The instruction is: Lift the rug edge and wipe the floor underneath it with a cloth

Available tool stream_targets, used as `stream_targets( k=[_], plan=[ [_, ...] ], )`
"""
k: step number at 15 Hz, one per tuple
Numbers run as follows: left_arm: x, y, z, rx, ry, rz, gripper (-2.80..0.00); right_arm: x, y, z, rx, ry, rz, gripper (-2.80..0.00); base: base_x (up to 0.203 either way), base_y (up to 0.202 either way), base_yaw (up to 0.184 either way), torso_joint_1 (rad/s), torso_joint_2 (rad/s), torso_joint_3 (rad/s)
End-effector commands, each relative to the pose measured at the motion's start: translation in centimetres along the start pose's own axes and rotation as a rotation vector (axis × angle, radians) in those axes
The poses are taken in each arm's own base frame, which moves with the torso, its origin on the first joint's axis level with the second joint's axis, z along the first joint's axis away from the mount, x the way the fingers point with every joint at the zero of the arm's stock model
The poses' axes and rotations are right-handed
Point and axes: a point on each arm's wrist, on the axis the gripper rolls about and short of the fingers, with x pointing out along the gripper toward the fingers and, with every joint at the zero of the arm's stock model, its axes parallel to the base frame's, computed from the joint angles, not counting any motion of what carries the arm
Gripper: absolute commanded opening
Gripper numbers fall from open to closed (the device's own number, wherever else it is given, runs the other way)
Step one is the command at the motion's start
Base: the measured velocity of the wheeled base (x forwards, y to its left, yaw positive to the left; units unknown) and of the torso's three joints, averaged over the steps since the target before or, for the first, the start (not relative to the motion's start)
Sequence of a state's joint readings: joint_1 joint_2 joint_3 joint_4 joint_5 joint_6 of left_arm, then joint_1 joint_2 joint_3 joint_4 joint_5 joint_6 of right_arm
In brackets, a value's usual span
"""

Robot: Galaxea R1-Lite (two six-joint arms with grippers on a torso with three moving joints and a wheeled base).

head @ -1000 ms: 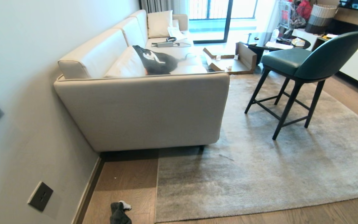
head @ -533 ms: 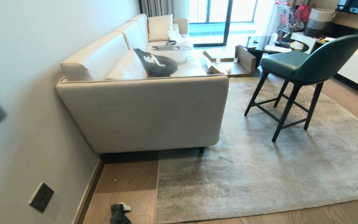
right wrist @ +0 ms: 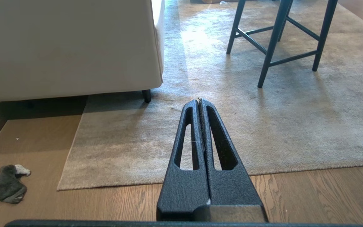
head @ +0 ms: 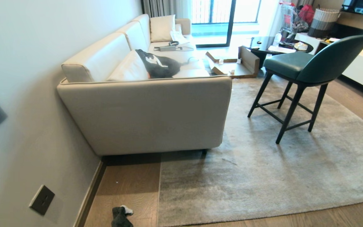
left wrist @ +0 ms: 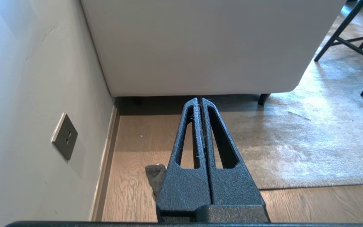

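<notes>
Your left gripper (left wrist: 200, 100) is pressed fully together with nothing between its fingers, held above the floor (left wrist: 131, 148) and pointing toward the base of the cream sofa (left wrist: 200, 47). The cloth (left wrist: 155, 176) lies on the wood planks close under that gripper and a little to its wall side, partly hidden behind the finger base; only a grey crumpled piece of it shows there. The rug edge (left wrist: 310, 184) runs across the planks on the other side of the left gripper, and the rug reaches forward under the sofa's dark foot (left wrist: 262, 99). Your right gripper (right wrist: 199, 101) is likewise clamped together and carries nothing; its tips hang over the grey pile, with the near rug edge (right wrist: 121, 184) passing beneath the fingers. From the right gripper, the rug's square corner (right wrist: 58, 188) sits off toward the wall, and the cloth (right wrist: 8, 183) lies beyond that corner on bare floor (right wrist: 27, 208), apart from the rug, a dark folded lump with a pale fuzzy end. Ahead of the right gripper and to its outer side stands the green chair (head: 310, 63) with its dark legs on the rug. In the head view neither arm shows; the cloth (head: 120, 216) lies between the skirting (head: 90, 192) and the rug edge (head: 158, 189), and a wall socket (head: 41, 199) is close by it.
</notes>
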State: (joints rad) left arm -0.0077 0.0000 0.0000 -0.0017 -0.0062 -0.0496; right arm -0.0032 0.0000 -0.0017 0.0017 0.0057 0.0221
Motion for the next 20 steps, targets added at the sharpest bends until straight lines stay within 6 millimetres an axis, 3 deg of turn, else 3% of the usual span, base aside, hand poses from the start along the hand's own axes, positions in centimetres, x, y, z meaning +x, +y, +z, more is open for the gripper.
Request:
stream_targets(
  k=[1,11,20],
  plan=[
    [0.00,0.00,0.00,-0.001,0.000,0.000,-2.80,0.01,0.00,0.00,0.000,0.001,0.000,-2.80,0.000,0.000,0.000,0.000,0.00,0.000],
    [0.00,0.00,0.01,-0.001,-0.001,0.000,-2.80,0.00,0.00,0.00,-0.001,0.000,0.001,-2.80,0.000,0.000,0.000,-0.001,-0.01,-0.010],
    [0.00,0.00,0.00,-0.001,0.000,0.000,-2.80,0.00,0.00,0.00,-0.001,0.000,0.001,-2.80,0.000,0.000,0.000,0.009,-0.39,-0.376]
  ],
)
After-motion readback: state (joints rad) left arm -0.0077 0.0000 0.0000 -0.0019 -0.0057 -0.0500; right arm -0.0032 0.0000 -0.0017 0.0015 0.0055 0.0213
